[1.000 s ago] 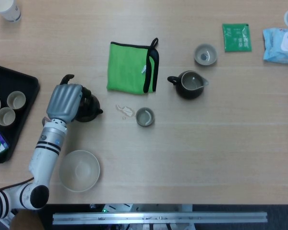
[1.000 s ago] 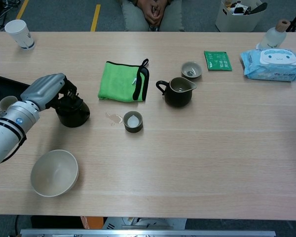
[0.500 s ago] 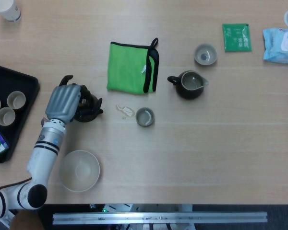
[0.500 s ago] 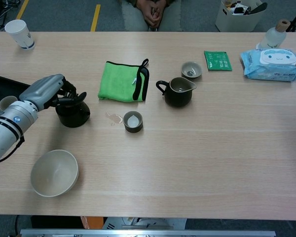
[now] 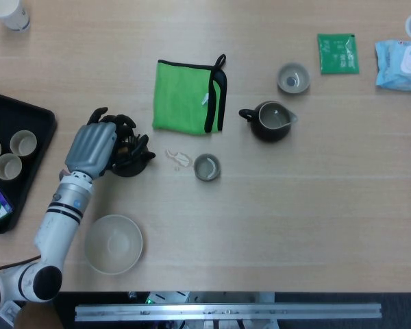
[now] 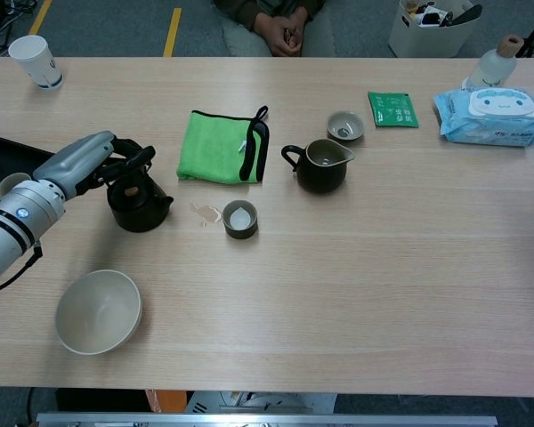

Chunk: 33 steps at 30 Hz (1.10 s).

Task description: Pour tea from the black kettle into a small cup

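One left hand, grey-backed with dark fingers, is curled over the handle side of one black kettle; the fingers wrap the top of the kettle, though whether they fully clasp the handle cannot be told. Only a bit of the right hand appears, at the right edge of the chest view. The black kettle is squat, round-bodied and glossy, with a short spout pointing toward the middle of the counter; it stands on the left part of the counter, between the black tray and one small cup. That small cup is dark grey-green outside with a pale interior and stands upright near the centre, with a small puddle of spilled liquid just beside it. One dark pitcher with a handle and pouring lip stands to its right, and one further pale cup lies beyond the pitcher. One green cloth with black edging lies flat behind the small cup. Three small cups sit in the tray at the left edge. One large pale bowl stands near the front edge. One green packet, one blue wipes pack and one white paper cup occupy the far side.
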{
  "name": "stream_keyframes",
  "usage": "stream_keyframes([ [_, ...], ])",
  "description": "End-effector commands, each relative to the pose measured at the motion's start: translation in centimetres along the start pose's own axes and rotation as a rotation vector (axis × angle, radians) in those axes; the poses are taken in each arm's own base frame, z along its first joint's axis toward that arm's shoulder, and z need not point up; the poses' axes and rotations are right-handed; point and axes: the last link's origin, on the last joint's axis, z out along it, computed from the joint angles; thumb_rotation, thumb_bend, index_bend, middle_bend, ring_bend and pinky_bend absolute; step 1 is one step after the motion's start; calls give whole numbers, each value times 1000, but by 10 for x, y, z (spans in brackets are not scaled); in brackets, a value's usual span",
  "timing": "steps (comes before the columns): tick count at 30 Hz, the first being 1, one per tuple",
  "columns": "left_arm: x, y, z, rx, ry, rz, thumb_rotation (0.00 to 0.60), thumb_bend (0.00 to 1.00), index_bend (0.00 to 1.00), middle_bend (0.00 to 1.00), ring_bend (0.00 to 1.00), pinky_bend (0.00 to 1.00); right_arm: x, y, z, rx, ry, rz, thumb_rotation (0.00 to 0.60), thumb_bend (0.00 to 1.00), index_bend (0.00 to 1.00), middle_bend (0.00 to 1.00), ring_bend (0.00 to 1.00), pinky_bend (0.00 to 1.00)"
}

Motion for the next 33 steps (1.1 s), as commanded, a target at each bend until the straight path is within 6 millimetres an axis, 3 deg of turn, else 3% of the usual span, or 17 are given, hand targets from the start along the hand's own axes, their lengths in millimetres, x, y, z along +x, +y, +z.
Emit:
stream_keyframes([
  [1,0,0,0,3,-15,-1,3,247,217,248,180,60,0,0,0,-1,1,0,600,200,101,188,98,195],
  [12,4,-1,-3,-1,-20,10,0,245,69,74,3,17,2,-1,1,0,4,1,600,200,101,188,98,195],
  [17,8,-2,-4,-7,8,40,0,245,31,7,0,0,2,-2,1,0,4,0,600,200,100,188,99,195],
  [27,18,0,-10,-34,64,87,12,245,31,0,0,0,4,0,2,-10,9,0,600,200,101,188,98,196],
  [29,22,1,-15,-41,82,110,119,245,31,0,0,0,4,1,2,-15,11,2,600,200,101,188,99,195],
  [31,27,2,-21,-51,102,143,276,245,31,2,0,0,5,2,2,-19,15,4,600,200,101,188,99,196],
  [33,31,2,-29,-55,121,140,389,244,32,12,0,0,5,3,1,-22,28,8,600,200,101,188,98,196],
])
